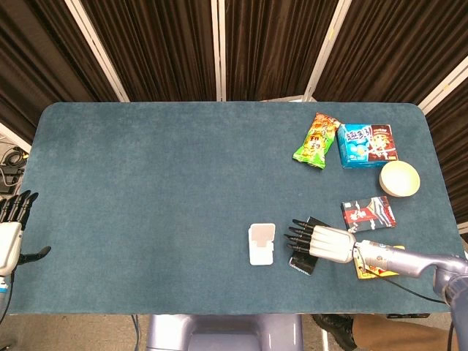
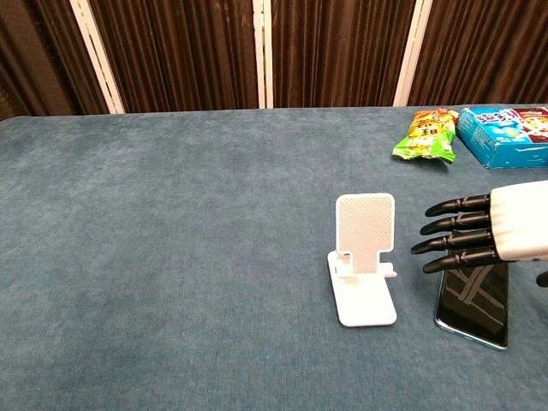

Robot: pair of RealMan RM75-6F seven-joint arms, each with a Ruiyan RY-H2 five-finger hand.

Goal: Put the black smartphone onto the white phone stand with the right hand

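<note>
The black smartphone [image 2: 476, 302] lies flat on the blue table, just right of the white phone stand [image 2: 364, 257], which stands upright. In the head view the smartphone [image 1: 300, 262] is largely covered by my right hand [image 1: 322, 242], and the stand [image 1: 262, 243] sits to its left. My right hand [image 2: 484, 233] hovers over the phone's far end with its black fingers stretched out towards the stand, holding nothing. My left hand [image 1: 10, 232] hangs off the table's left edge, fingers spread and empty.
A green snack bag [image 1: 316, 140], a blue box [image 1: 365, 145] and a cream bowl [image 1: 399, 178] sit at the back right. A dark red packet [image 1: 368, 213] and a yellow packet [image 1: 373, 268] lie right of the phone. The table [image 1: 146, 190] stretches wide to the left.
</note>
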